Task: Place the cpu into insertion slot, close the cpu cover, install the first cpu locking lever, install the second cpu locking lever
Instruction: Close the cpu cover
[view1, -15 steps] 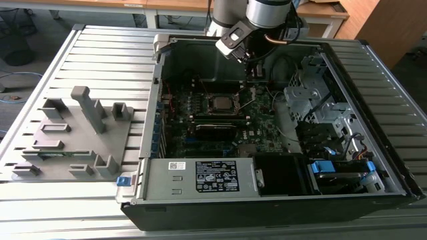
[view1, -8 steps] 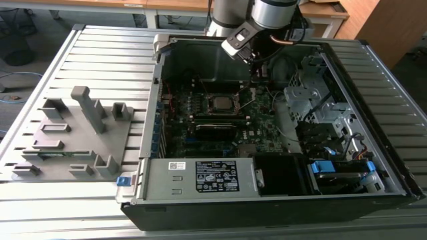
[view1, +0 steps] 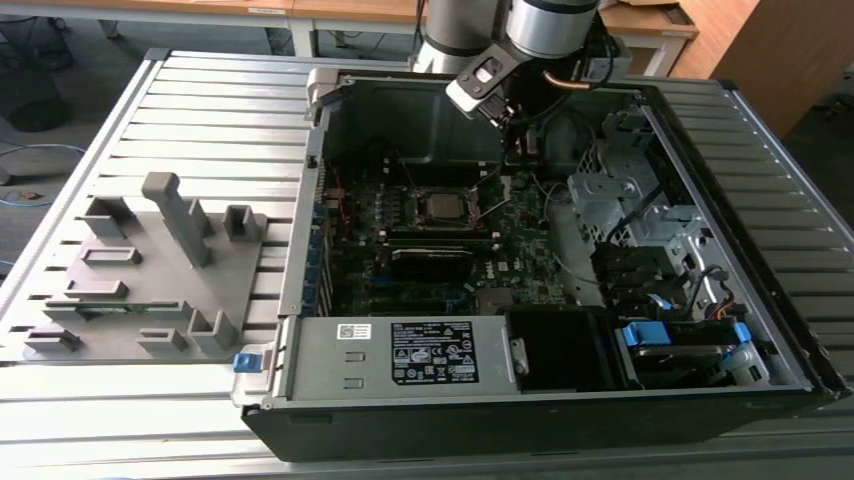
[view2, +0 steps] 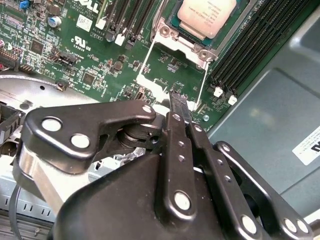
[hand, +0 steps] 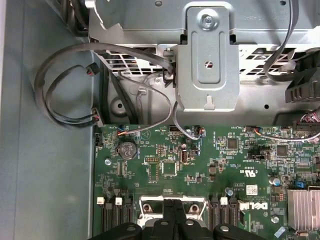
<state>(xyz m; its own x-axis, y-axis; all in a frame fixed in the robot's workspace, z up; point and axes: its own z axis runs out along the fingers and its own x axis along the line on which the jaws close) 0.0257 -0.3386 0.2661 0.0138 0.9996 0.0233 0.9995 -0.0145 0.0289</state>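
Currently, end effector (view2: 178, 100): clenched, its two black fingers pressed together with nothing visible between them; the tip hangs over the board just beside the socket.
cpu (view2: 207, 17): seated flat in the socket, pale metal top facing up, faint print on it.
cover (view2: 186, 46): silvery frame standing open, tilted up from the socket's edge toward the end effector.
levers (view2: 144, 61): not clearly made out; whether they are latched cannot be told.
board (hand: 165, 167): green, with white lettering and small marks across it, black memory slots on either side of the socket, a round battery (hand: 126, 149) and a finned heatsink (hand: 302, 210).
case (view1: 320, 150): open, lying on its side on the slatted metal desk (view1: 200, 110).
cables (hand: 65, 90): grey loops lying beside the board.
sticker (view1: 434, 352): black, densely printed, on the silver power supply box.
label (view1: 354, 332): small and white, beside the sticker.
fixture (view1: 147, 270): grey moulded block on the desk, at the exterior view's left.
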